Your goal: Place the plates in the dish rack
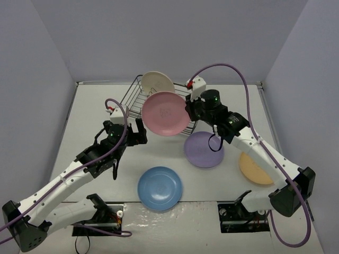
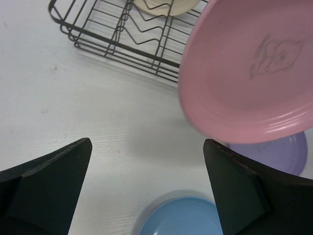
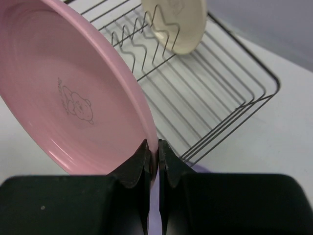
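Note:
My right gripper (image 1: pixel 189 109) is shut on the rim of the pink plate (image 1: pixel 165 113) and holds it tilted on edge above the near end of the dish rack (image 1: pixel 135 100); the grip shows in the right wrist view (image 3: pixel 152 154). The cream plate (image 1: pixel 157 82) stands in the rack's far end. The blue plate (image 1: pixel 160 188), the lilac plate (image 1: pixel 204 150) and the orange-yellow plate (image 1: pixel 255 168) lie flat on the table. My left gripper (image 1: pixel 135 133) is open and empty, left of the pink plate, above bare table (image 2: pixel 146 147).
The rack's wire dividers (image 3: pixel 142 41) between the cream plate and the pink plate hold nothing. Grey walls close the table at the back and both sides. Purple cables loop over both arms.

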`<state>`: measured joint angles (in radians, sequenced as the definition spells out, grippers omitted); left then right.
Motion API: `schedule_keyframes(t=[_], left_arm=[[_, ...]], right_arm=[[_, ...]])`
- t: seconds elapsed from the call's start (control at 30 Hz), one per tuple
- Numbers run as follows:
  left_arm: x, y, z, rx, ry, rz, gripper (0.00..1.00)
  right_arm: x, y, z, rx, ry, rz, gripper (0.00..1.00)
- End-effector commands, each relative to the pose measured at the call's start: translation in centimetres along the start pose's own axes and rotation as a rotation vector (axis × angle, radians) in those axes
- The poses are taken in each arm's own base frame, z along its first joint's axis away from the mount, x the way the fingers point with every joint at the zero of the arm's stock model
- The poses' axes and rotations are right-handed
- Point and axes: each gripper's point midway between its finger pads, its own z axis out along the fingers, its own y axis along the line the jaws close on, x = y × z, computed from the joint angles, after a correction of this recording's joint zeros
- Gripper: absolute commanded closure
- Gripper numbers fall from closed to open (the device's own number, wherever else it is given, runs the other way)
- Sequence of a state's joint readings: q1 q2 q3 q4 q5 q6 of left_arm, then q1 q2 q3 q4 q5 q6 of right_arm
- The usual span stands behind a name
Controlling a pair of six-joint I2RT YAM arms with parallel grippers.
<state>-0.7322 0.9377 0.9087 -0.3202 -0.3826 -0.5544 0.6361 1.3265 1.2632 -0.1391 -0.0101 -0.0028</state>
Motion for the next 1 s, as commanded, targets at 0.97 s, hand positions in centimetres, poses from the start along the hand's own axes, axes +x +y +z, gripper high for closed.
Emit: schedule_keyframes(t=[0.97], left_arm=[[4.2,10.5,-1.1,-0.315,0.120,-0.266,0.03]], right_arm=[[-15.5,-4.7,15.3,0.776,-0.345,-0.580,1.00]])
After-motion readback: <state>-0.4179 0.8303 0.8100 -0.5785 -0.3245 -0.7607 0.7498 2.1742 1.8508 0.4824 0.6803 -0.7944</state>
